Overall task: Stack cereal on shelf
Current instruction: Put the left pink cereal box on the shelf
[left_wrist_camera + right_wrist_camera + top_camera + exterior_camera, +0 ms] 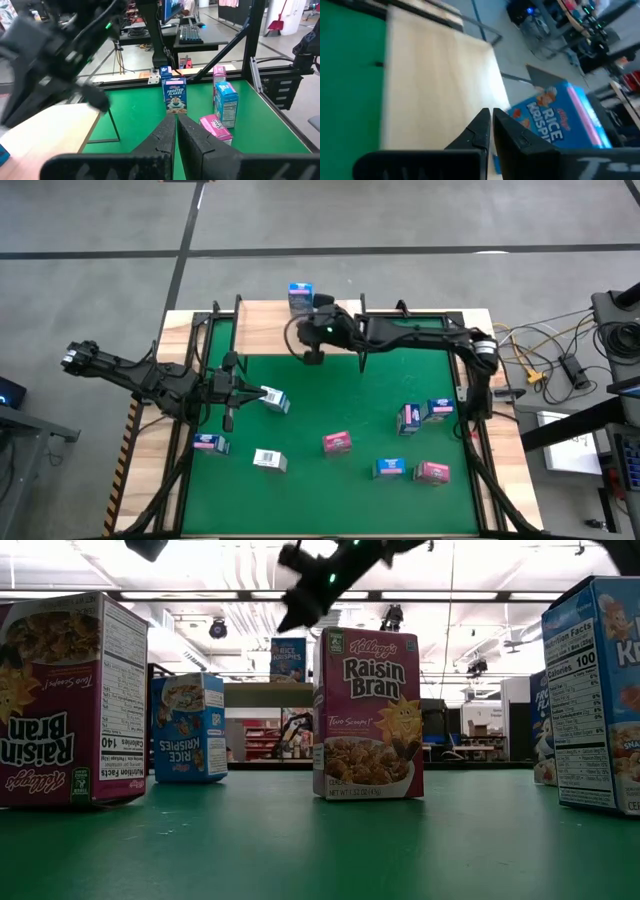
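**Q:** What borders the workspace, and where is there room to move?

**A:** A green mat (340, 385) covers a table with a pale wooden rim (505, 480). Toward the near side, small cereal boxes (389, 468) stand scattered, in pink, blue and white, most of them on the right half. Past them the middle of the mat is open green, up to the shelf (255, 310) at the far edge.

**Q:** Where are the arms?

**A:** The left gripper (176, 119) reaches in high from the left edge, its fingers pressed almost together with nothing between them. A Frosted Flakes box (174, 94) stands upright well beyond the tips. The right gripper (490, 114) hangs farther back, over the shelf's board. Its fingers are also closed on nothing.

**Q:** What does the cereal look like?

**A:** From table height, a magenta Raisin Bran box (368, 712) stands upright, showing a sun face above a bowl of flakes. To its left, a second Raisin Bran box (65, 700) and a blue box (190, 727) stand upside down. Farthest away, a blue Rice Krispies box (300, 297) stands upright at the far edge of the shelf, a light wood board on thin black legs
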Motion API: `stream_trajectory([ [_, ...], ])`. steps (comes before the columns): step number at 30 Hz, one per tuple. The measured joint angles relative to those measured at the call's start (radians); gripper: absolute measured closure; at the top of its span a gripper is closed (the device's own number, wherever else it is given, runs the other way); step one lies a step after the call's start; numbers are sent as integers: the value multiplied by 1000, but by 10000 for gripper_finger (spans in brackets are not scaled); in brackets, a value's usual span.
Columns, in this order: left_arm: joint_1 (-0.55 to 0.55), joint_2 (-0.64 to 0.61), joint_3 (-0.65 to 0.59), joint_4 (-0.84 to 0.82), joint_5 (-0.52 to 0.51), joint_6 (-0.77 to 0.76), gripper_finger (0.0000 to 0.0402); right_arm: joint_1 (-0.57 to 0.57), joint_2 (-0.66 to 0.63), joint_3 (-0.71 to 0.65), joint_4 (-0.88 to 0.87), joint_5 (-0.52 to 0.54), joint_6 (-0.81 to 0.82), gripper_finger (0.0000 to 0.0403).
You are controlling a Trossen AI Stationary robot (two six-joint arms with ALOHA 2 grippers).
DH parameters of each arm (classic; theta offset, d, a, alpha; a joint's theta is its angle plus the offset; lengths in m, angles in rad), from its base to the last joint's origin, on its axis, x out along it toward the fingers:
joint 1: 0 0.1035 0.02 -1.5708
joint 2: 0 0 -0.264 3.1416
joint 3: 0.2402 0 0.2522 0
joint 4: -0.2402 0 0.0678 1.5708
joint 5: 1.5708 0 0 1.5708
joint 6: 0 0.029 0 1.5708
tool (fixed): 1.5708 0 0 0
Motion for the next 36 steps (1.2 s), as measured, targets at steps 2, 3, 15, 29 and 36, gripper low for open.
stream_trajectory([
  [2, 0, 0, 0, 0, 0, -12, 401, 23, -44, -27, -22, -39, 38, 390],
  [3, 0, 0, 0, -1, 0, -20, 401, 36, -65, -45, -27, -56, 59, 390],
  [15, 0, 24, 0, 29, 0, -46, 401, 210, -345, -414, 70, -83, 190, 390],
  [29, 0, 183, 1, 124, 6, -229, 401, 303, -640, -841, 459, -83, 184, 390],
  [36, 0, 213, 1, 110, 8, -294, 401, 303, -714, -919, 534, -87, 156, 390],
])
